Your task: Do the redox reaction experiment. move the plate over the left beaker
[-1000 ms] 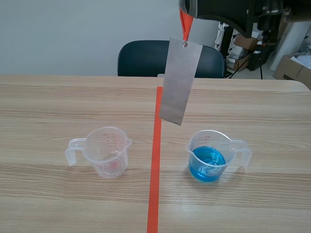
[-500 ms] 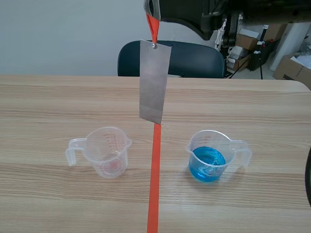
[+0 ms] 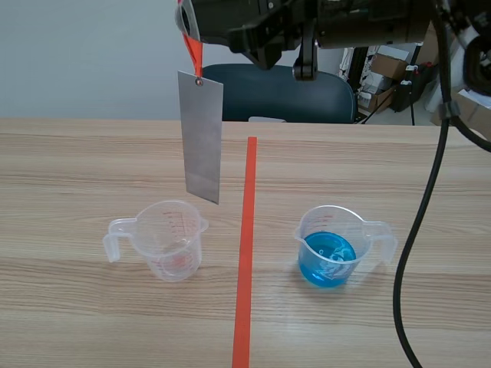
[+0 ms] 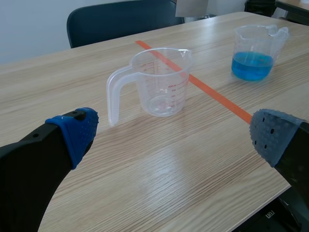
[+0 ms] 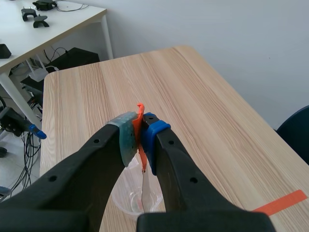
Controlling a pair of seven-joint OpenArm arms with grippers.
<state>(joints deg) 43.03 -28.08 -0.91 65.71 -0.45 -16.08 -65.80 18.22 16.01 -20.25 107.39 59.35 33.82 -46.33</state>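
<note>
Plate (image 3: pixel 202 136) hangs on its orange strap (image 3: pixel 197 57), just above the left beaker (image 3: pixel 173 239).
Long axis upright, slightly tilted. Lower edge is clear of the rim, a little toward the tape line (image 3: pixel 245 253). Right gripper (image 5: pixel 139 135) is clamped on the strap directly above the plate, and its wrist view shows the beaker mouth below. Left gripper (image 4: pixel 176 134) has its fingers apart and empty, low, with the beaker ahead of it. Blue beaker (image 3: pixel 328 247) is well apart. Judgement: the right arm needs only a small shift away from the tape line to centre the plate over the mouth.
</note>
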